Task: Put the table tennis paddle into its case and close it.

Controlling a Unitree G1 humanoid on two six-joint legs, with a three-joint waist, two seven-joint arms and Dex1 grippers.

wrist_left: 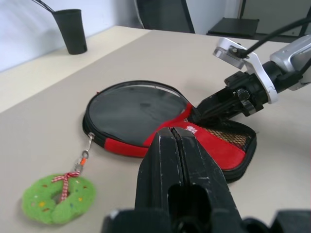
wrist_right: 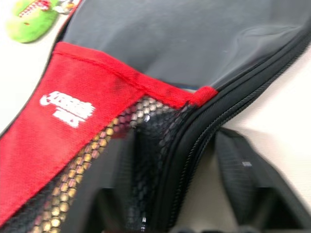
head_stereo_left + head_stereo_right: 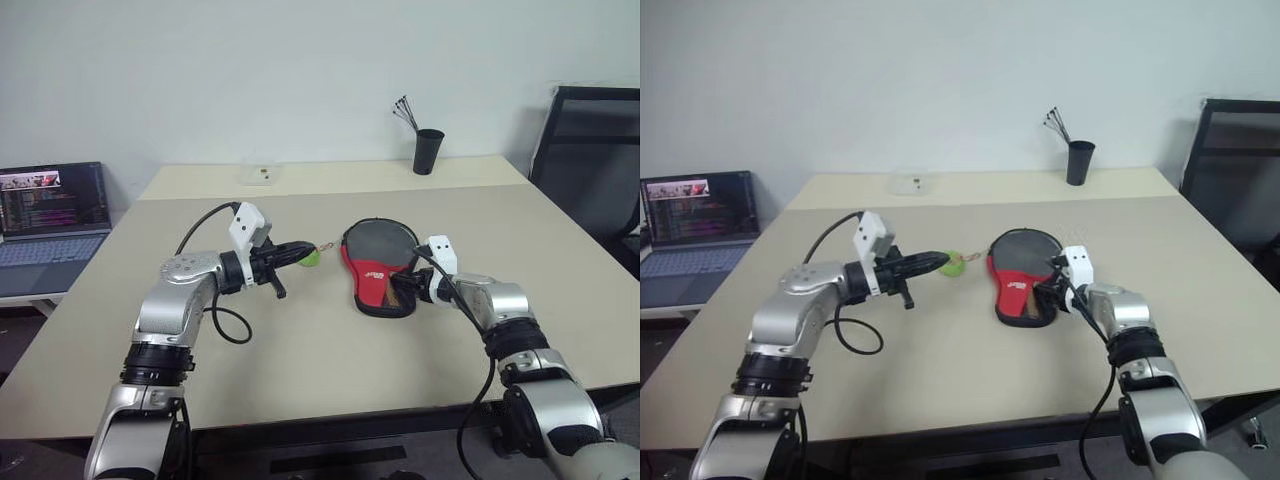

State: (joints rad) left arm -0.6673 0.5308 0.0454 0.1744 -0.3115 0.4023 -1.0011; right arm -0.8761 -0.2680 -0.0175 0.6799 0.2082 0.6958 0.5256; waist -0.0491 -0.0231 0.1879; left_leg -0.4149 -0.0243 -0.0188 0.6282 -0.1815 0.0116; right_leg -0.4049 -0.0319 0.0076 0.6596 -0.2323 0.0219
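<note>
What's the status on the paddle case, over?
Left gripper shut, empty. Right gripper at black and red fabric case, jaws straddling its edge. Green felt tag lies beside.

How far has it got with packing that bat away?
The case lies flat on the table looking closed around its rim, so the paddle seems already inside, though little of it can be seen. The right gripper is at the case's edge by the mesh pocket, its fingers straddling the seam. The left gripper, fingers shut, is by the green tag. Possibly only finishing the zip remains.
</note>
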